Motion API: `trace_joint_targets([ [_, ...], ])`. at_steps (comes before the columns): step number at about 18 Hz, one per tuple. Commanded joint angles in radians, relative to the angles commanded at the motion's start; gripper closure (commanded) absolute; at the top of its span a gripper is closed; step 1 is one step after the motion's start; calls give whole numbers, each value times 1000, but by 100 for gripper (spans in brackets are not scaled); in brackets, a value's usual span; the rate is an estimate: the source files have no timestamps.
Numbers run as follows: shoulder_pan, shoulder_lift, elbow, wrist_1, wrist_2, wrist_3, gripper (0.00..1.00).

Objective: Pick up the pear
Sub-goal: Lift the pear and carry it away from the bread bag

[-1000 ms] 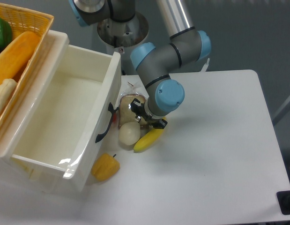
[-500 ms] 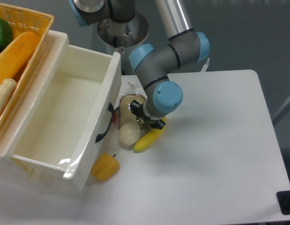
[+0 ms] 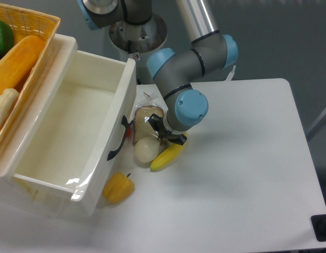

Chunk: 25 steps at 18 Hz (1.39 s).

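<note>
The pear (image 3: 146, 149) is lying on the white table (image 3: 241, 174), just beside the wall of the white bin (image 3: 73, 132) and touching the banana near its lower end. The gripper (image 3: 164, 136) is hanging low over the pear and the banana, with its black fingers (image 3: 176, 139) pointing down toward the fruit. The fingers are at the pear, but whether they are spread or closing cannot be told, as the wrist is partly covering them. Compared with half a second ago, the blue wrist joint (image 3: 191, 104) is sitting slightly farther right, back near where it was one second ago. The pear, the banana and the yellow-orange pepper (image 3: 119, 187) are resting in unchanged positions. A bagged slice of bread (image 3: 145, 117) is lying just behind the pear, partly under the arm. A wicker basket (image 3: 26, 31) is standing at the upper left.
</note>
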Motion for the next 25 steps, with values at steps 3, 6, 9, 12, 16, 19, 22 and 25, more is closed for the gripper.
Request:
trace_joint_targets([
  [3,20,3,17,0,-2,0,100],
  [6,38,5,41,0,-2,0,100],
  [9,54,3,77,-2,0,0,100],
  [12,84,3,126,-23,2,0,100],
  [16,120,-6,204,-26,46,23,100],
  [19,147,-21,256,-29,54,49,100],
  [22,166,-32,310,-58,55,84,100],
  [25,183,-64,414,-144,74,167,100],
])
